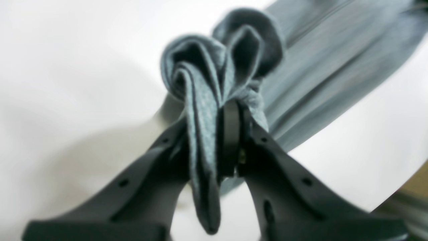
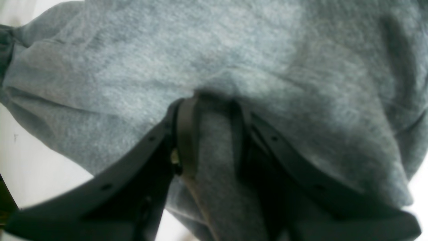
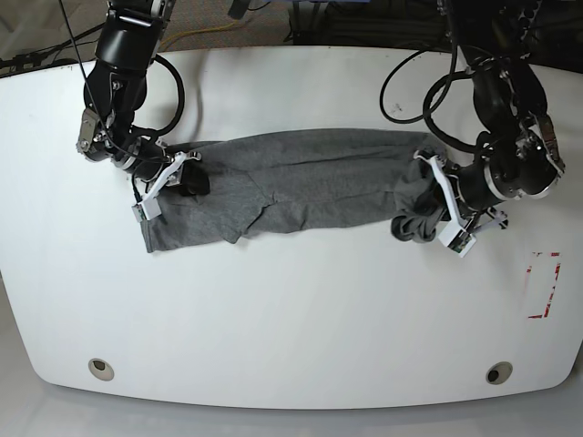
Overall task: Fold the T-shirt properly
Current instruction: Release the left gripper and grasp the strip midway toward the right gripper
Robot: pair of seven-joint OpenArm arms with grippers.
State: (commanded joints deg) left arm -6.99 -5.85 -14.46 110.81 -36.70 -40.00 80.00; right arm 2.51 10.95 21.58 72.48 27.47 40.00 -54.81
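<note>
The T-shirt (image 3: 301, 182) lies stretched left to right across the middle of the white table (image 3: 291, 319), bare tabletop on every side. The left gripper (image 1: 214, 134) pinches its bunched right end; the right gripper (image 2: 209, 134) clamps a fold at its left end. Red tape marks (image 3: 545, 287) sit near the table's right edge.

Both arms are black, built of rounded jointed segments with loose black cables looping beside them. The left tool (image 1: 214, 140) has matte black tapering fingers dotted with small round holes; the right tool (image 2: 209, 140) matches. From the base view, white brackets sit near each tool.
</note>
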